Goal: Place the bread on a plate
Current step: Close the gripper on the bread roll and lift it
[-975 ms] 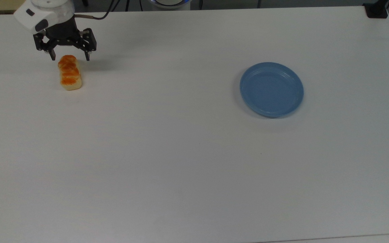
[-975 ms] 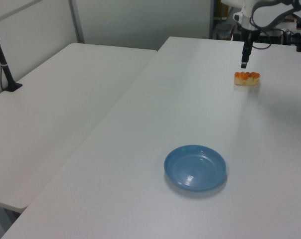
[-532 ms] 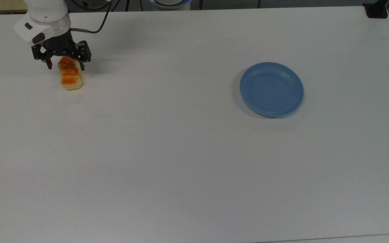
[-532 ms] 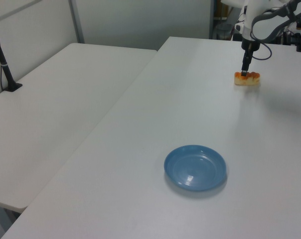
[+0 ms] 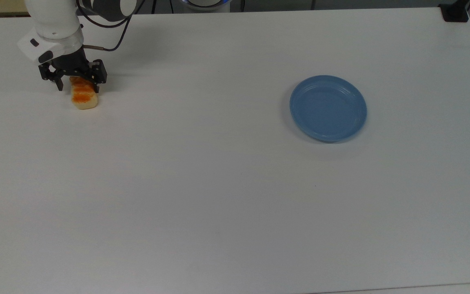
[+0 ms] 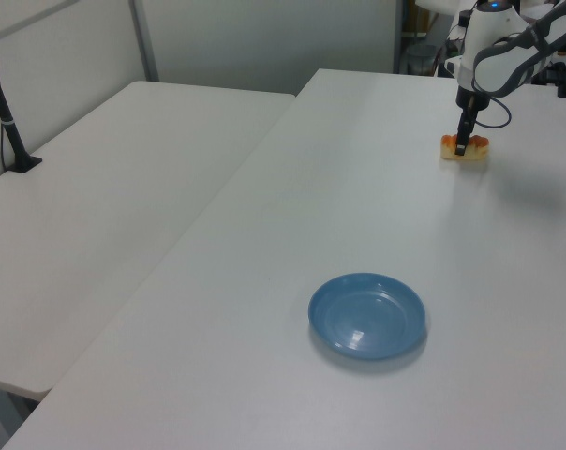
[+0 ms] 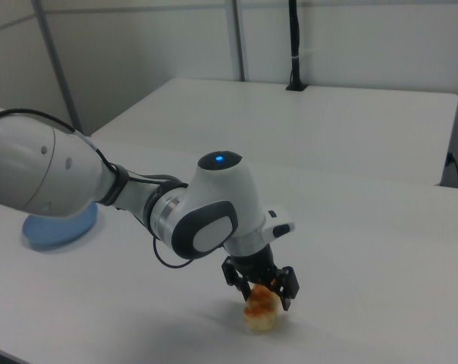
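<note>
A: Right, which step is the arm working on here?

B: The pick-up, I'd judge. In the top view the jaws (image 5: pixel 77 83) are sitting spread, one finger on each side of the middle of the bread loaf (image 5: pixel 84 97), and not yet squeezing it. The loaf is lying flat on the white surface (image 5: pixel 218 183), up near the 10 o'clock corner of the top view.

A: And the blue plate?

B: The blue plate (image 5: pixel 328 108) is resting well apart from the loaf, out toward 3 o'clock in the top view, with nothing on it. In the left view the blue plate (image 6: pixel 367 316) is sitting near 6 o'clock while the bread loaf (image 6: pixel 465 147) is lying up toward 1 o'clock under the jaws (image 6: pixel 461 150).

A: Is the grasp looking centred?

B: Roughly, yes. The fingers are straddling about the middle, so about half of the loaf is sticking out toward 6 o'clock in the top view. The right view is showing the jaws (image 7: pixel 264 292) low over the bread loaf (image 7: pixel 260 312), fingers down at its sides.

A: So what is the next move calling for?

B: Closing on the pale sides firmly enough to hold, then lifting straight up before carrying it across to the plate. Gripped near the middle, the loaf may be staying level as it rises, I'd guess.
</note>
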{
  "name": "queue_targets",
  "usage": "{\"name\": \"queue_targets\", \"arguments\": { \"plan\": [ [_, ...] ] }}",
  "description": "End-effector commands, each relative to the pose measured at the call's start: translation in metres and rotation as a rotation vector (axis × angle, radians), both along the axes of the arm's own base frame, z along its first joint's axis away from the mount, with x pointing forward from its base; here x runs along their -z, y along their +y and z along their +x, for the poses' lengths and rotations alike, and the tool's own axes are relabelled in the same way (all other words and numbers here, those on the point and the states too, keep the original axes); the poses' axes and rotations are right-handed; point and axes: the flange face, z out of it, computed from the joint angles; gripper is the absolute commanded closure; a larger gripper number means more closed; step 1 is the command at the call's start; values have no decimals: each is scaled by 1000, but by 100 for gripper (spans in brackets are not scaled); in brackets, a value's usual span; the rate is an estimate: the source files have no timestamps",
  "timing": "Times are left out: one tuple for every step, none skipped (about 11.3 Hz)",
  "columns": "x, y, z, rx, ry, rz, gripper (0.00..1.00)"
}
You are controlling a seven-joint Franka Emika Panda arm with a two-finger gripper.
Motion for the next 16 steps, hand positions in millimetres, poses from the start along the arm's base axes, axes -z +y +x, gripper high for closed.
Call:
{"name": "queue_targets", "arguments": {
  "plan": [
    [0, 1, -3, -15, -9, -17, 35],
    [-3, 3, -2, -4, -12, -15, 41],
    [-8, 7, 1, 26, -10, -9, 50],
    [-14, 14, 4, 43, 6, 0, 54],
    [-27, 21, 4, 50, 29, 9, 54],
    [-39, 41, 9, 43, 61, 20, 54],
    [-65, 68, 17, 46, 78, 26, 54],
    [-86, 91, 26, 56, 89, 34, 54],
    [-104, 114, 36, 63, 106, 43, 54],
    [-126, 142, 44, 69, 122, 46, 54],
    [-144, 182, 55, 67, 122, 48, 54],
    [-162, 222, 64, 90, 104, 54, 54],
    [-175, 264, 68, 109, 85, 73, 54],
    [-190, 303, 68, 118, 73, 81, 54],
    [-204, 333, 67, 144, 76, 87, 54],
    [-209, 367, 65, 147, 84, 104, 54]
  ]
}}
